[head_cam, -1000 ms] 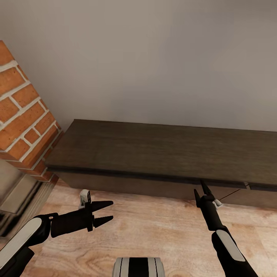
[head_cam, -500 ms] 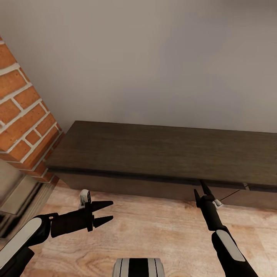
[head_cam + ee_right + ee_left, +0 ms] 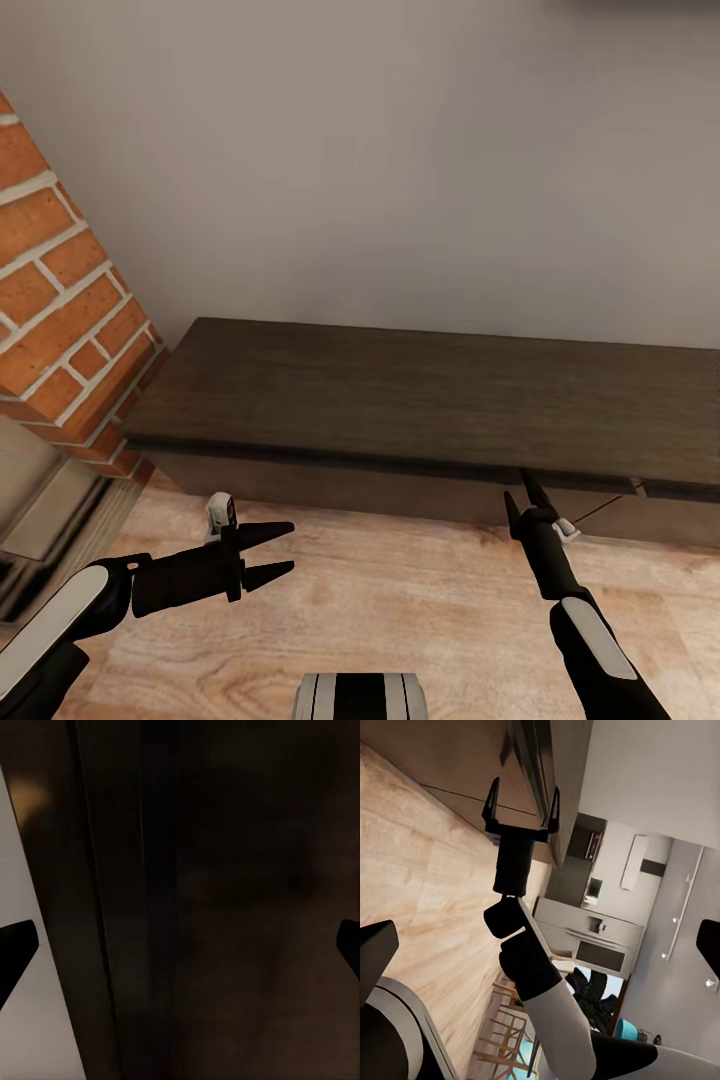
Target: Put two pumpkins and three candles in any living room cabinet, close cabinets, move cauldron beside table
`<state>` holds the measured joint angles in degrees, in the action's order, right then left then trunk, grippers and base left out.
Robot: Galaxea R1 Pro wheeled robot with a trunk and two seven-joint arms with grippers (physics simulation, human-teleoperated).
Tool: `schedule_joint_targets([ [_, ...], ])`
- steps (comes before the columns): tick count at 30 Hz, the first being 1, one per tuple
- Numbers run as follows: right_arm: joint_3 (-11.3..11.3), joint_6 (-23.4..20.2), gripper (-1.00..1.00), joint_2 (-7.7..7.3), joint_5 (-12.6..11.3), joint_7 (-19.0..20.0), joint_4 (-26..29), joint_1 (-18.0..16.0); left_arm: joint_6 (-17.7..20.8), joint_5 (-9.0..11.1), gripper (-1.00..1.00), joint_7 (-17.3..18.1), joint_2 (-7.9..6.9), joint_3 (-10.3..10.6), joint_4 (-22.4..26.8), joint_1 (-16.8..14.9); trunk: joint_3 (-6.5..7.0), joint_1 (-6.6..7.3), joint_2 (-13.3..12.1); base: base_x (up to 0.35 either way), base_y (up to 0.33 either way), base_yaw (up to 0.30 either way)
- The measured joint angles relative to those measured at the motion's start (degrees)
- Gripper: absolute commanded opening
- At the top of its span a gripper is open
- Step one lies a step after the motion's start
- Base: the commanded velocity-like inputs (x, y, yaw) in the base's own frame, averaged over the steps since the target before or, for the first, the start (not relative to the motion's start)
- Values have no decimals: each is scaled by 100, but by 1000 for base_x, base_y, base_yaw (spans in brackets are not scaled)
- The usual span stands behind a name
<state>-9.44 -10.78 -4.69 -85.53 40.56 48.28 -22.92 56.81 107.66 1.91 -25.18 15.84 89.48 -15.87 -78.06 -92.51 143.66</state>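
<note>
The cabinet (image 3: 420, 400) — a long, low unit of dark-brown wood — is standing on the pale wooden floor, its back against the grey wall and its left end sitting just beside the brick column. Its flat top is lying bare, and the drawer fronts under the overhanging edge are in shadow; toward the right a thin slanting gap is showing between two fronts. Up close, its dark front (image 3: 225, 900) is looking almost black.

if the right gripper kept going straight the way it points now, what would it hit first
Most likely the cabinet. The right gripper is open and aims at the dark drawer front just under the top's overhang, and the right wrist view shows dark wood close ahead. The exact gap is hard to judge.
</note>
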Motion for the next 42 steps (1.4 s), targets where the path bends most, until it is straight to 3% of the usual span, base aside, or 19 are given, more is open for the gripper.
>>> schedule_joint_targets([
  [3, 4, 0, 100, 2, 0, 0, 0, 0, 0, 0, 100, 0, 0, 0, 0, 0, 0, 0, 0, 0, 0, 0],
  [4, 5, 0, -100, 2, 0, 0, 0, 0, 0, 0, 100, 0, 0, 0, 0, 0, 0, 0, 0, 0, 0, 0],
  [35, 11, -25, -100, -11, -19, 14, 17, -2, 0, 0, 100, 0, 0, -1, 0, 1, 1, 1, 1, 0, 0, 0],
  [42, 27, -11, -100, -12, 37, -12, 43, -1, 0, 1, 100, 0, 1, 10, -2, -2, 1, -3, 0, -213, 0, 0],
])
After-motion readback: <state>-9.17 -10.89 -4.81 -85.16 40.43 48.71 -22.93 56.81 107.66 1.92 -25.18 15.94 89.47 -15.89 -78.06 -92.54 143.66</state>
